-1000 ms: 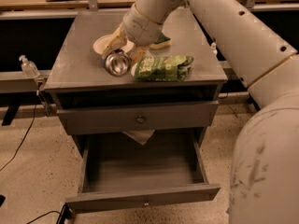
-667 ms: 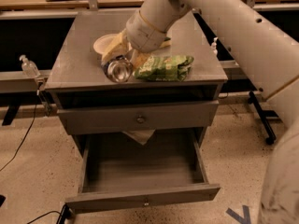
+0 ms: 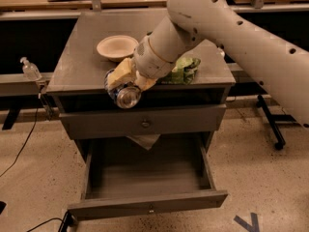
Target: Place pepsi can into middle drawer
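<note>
My gripper [image 3: 120,82] is shut on the pepsi can [image 3: 127,96], a blue can lying on its side with its silver end facing the camera. It holds the can just past the front edge of the cabinet top [image 3: 79,64], left of centre. The middle drawer [image 3: 147,208] is pulled open below, its grey inside bare, with a small knob on its front. The can hangs above and behind the drawer's front, at the height of the slot over the closed upper drawer [image 3: 145,123].
A cream bowl [image 3: 117,46] and a green crisp bag [image 3: 182,69] sit on the cabinet top. A clear pump bottle [image 3: 30,69] stands on a rail at the left. My arm [image 3: 231,28] reaches in from the upper right. Paper [image 3: 144,140] hangs under the upper drawer.
My gripper has lowered the can and carried it forward, past the front edge. The bowl and the bag have stayed put.
</note>
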`<state>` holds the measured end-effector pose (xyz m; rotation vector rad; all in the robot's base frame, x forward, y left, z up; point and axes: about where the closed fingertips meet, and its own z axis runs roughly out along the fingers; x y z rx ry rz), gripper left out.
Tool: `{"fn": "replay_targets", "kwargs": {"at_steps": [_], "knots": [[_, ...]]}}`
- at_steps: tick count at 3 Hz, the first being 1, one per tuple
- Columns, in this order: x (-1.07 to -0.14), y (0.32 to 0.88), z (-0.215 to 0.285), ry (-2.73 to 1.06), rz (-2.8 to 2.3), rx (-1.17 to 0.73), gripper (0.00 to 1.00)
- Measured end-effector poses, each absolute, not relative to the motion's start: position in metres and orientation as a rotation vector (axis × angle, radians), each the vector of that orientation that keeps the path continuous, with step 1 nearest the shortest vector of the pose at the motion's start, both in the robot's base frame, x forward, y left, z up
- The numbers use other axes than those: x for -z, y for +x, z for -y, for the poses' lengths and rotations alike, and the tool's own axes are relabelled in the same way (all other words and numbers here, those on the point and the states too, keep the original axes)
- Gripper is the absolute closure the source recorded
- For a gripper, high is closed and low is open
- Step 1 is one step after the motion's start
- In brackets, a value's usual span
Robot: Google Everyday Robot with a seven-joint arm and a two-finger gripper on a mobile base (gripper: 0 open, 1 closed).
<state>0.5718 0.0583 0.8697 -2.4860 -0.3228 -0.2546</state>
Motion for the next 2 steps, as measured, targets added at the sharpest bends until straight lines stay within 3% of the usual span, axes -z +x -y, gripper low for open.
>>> {"fn": "replay_targets", "kwargs": {"at_steps": [1,2], "knots": [[-0.865,0.574,-0.059,-2.506,0.301,0.280,1.00],[-0.854,0.571,-0.043,-2.554,0.297,0.431,1.00]]}}
